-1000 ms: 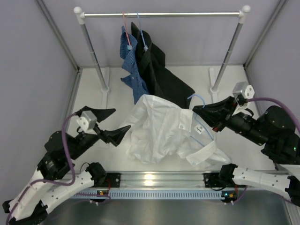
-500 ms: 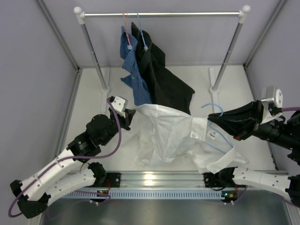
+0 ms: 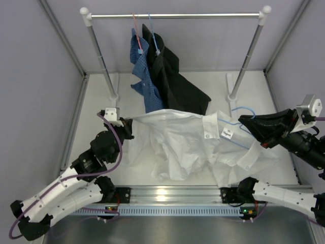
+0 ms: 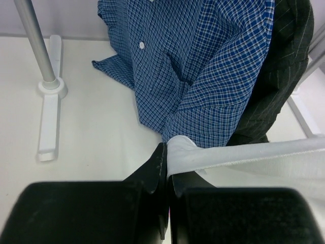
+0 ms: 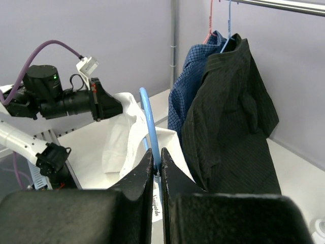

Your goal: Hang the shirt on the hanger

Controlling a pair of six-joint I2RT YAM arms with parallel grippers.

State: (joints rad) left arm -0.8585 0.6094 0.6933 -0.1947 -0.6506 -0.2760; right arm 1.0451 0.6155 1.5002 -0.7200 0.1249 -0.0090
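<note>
The white shirt [image 3: 177,137] hangs stretched out between my two grippers above the table. My left gripper [image 3: 129,123] is shut on its left edge; in the left wrist view the white hem [image 4: 238,158] runs off to the right from the closed fingertips [image 4: 166,158]. On the right, my right gripper [image 3: 244,122] is shut on the light-blue wire hanger [image 3: 247,109], whose lower wire lies inside the shirt's collar end. Seen from the right wrist, the blue wire [image 5: 149,117] rises from between the fingers [image 5: 157,161], with the shirt [image 5: 119,133] beyond it.
A clothes rack with a metal rail [image 3: 172,16] stands at the back on two posts [image 3: 101,58] [image 3: 247,58]. A blue checked shirt [image 3: 143,84] and a black shirt [image 3: 175,84] hang from it, their lower ends just behind the white shirt. Grey walls close both sides.
My left gripper came down, shut on the shirt's edge and drew it left. The right gripper moved right with the hanger, stretching the shirt flat.
</note>
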